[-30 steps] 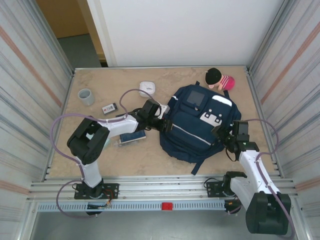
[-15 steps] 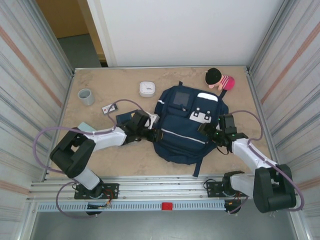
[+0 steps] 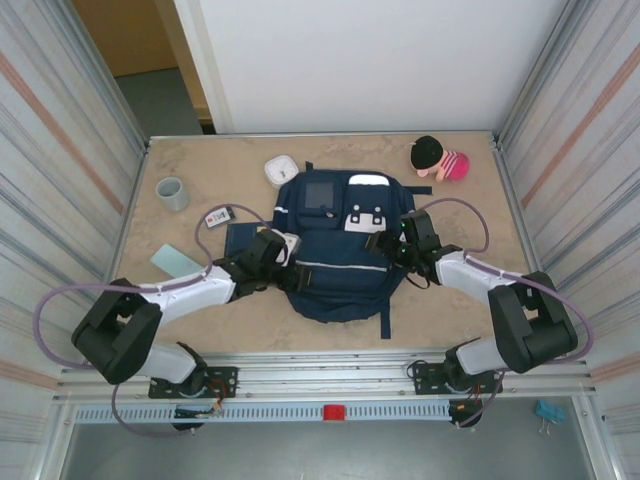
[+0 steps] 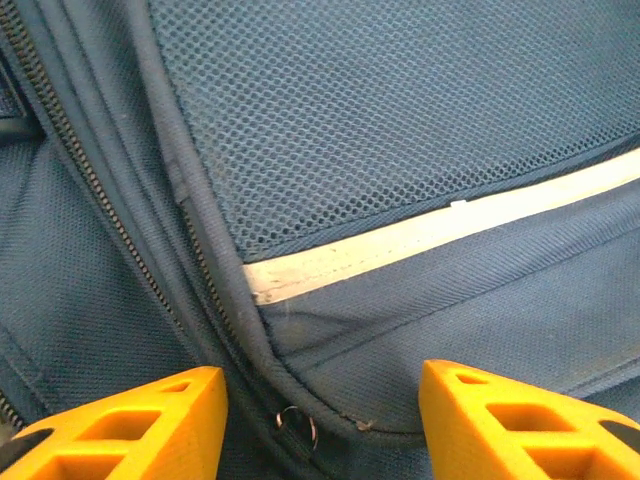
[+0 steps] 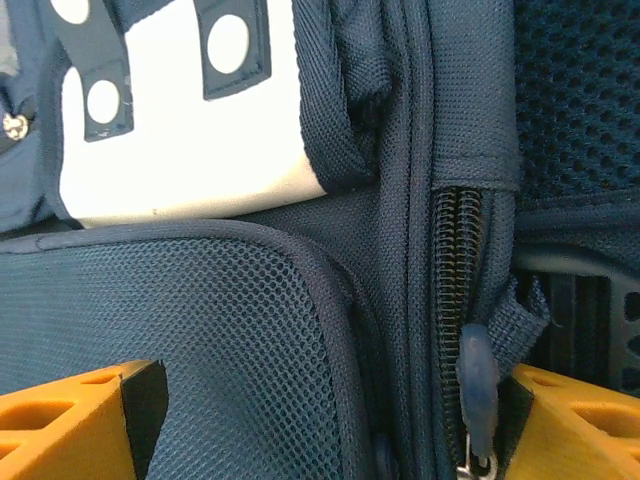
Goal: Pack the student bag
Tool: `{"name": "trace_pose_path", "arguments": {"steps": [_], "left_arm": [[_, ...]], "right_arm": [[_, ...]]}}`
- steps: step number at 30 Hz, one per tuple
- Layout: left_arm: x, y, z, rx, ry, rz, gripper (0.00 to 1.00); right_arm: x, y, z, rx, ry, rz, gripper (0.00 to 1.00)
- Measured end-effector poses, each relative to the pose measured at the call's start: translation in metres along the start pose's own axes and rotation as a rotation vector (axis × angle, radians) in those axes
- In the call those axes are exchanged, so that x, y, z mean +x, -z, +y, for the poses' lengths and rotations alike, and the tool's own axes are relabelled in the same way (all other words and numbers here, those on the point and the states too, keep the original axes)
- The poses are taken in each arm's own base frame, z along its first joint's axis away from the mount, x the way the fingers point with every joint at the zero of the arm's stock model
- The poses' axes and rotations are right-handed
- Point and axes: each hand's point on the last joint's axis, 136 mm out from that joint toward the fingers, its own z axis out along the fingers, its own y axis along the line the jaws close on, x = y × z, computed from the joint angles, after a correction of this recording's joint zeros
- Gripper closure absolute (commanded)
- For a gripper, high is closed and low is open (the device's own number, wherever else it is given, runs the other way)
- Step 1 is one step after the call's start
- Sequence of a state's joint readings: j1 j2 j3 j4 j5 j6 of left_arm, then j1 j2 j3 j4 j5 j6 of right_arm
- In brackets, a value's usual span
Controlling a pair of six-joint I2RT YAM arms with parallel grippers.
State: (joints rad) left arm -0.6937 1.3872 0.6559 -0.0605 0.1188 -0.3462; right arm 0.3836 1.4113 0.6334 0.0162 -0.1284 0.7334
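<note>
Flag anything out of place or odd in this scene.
One thing: a small blue object, possibly a clip, lies off the table, beyond the front rail near the right arm's base. The backpack lies flat; nothing else stands out.

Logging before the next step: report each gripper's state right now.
Left gripper: open, over the student bag, holding nothing.
Right gripper: open, at the bag's zipper, holding nothing.

Setting: robot lab test cell. Stone-pattern bench [image 3: 330,335] boxed in by 2 ribbed metal side panels [image 3: 50,170] and a white back panel [image 3: 370,60]. Cabled left arm [image 3: 190,290] and right arm [image 3: 480,272] are bolted to aluminium rails [image 3: 330,375].
</note>
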Motion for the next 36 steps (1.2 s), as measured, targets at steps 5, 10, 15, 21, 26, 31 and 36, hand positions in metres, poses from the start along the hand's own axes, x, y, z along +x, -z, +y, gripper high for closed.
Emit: {"name": "trace_pose_path", "arguments": {"steps": [5,10,15,21,26,31,36], "left_arm": [[-0.019,0.03,-0.016,0.01,-0.111,-0.058,0.26],[-0.054,0.064,-0.06,0.119,-0.394,-0.158,0.26],[-0.053,0.066,-0.083,0.204,-0.685,-0.151,0.27],[-0.023,0.028,-0.113,0.299,-1.025,-0.037,0.23],[-0.013,-0.015,-0.131,0.33,-1.208,0.041,0.21],[-0.021,-0.037,-0.137,0.314,-1.258,0.034,0.21],[-0.036,-0.045,-0.145,0.298,-1.267,-0.012,0.2]], "right_arm": [[-0.009,0.018,0.007,-0.031,0.003,-0.031,0.17],[-0.039,0.066,0.012,-0.118,-0.035,-0.126,0.17],[-0.043,0.1,0.005,-0.188,-0.061,-0.175,0.15],[-0.02,0.104,-0.015,-0.209,-0.106,-0.135,0.16],[-0.009,0.102,-0.02,-0.22,-0.127,-0.098,0.15],[-0.007,0.102,-0.023,-0.235,-0.141,-0.084,0.15],[-0.002,0.099,-0.026,-0.239,-0.15,-0.072,0.15]]}}
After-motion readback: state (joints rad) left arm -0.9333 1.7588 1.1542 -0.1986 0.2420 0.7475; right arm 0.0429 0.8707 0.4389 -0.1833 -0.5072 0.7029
